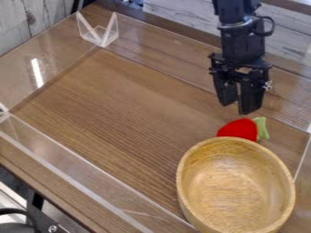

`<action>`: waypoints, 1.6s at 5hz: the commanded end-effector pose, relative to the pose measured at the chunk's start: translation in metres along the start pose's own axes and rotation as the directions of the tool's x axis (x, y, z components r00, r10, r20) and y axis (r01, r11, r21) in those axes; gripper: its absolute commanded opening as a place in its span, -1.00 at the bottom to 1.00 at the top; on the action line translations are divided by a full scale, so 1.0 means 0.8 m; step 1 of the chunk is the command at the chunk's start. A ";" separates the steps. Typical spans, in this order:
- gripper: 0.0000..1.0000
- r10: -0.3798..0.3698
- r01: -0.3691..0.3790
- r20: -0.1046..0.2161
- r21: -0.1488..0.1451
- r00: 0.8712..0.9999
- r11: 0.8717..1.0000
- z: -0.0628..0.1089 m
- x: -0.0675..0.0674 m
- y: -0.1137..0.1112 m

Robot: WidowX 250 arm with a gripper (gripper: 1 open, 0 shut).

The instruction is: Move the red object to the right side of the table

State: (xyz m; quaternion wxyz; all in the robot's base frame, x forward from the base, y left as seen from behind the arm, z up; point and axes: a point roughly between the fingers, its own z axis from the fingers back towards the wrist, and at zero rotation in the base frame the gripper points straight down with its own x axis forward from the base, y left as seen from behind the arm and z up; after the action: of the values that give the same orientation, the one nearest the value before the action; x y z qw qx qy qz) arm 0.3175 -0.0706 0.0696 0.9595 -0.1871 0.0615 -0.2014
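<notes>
The red object (pixel 242 129), a small strawberry-like toy with a green leafy tip, lies on the brown wood-grain table (pixel 122 109) near its right side, just beyond the wooden bowl's rim. My black gripper (pixel 241 108) hangs above and slightly behind it, fingers pointing down. The jaws stand partly apart with nothing between them. The toy is not touched by the fingers.
A round light wooden bowl (pixel 235 189) sits at the front right, close to the toy. Clear acrylic walls (pixel 73 173) edge the table on the left and front. A small clear acrylic piece (pixel 97 30) stands at the back left.
</notes>
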 end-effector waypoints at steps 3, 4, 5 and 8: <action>1.00 0.011 -0.014 0.059 0.049 0.998 0.999 0.028 0.001 0.007; 1.00 0.012 -0.018 0.083 0.068 0.996 0.997 0.041 -0.001 0.007; 1.00 0.034 -0.051 0.138 0.124 0.990 0.991 0.062 -0.007 0.013; 1.00 0.092 -0.181 0.330 0.250 0.940 0.951 0.085 -0.011 0.037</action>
State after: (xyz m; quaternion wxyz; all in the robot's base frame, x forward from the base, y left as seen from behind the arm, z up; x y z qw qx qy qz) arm 0.3306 -0.0197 0.0995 0.9884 -0.0809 -0.0727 -0.1055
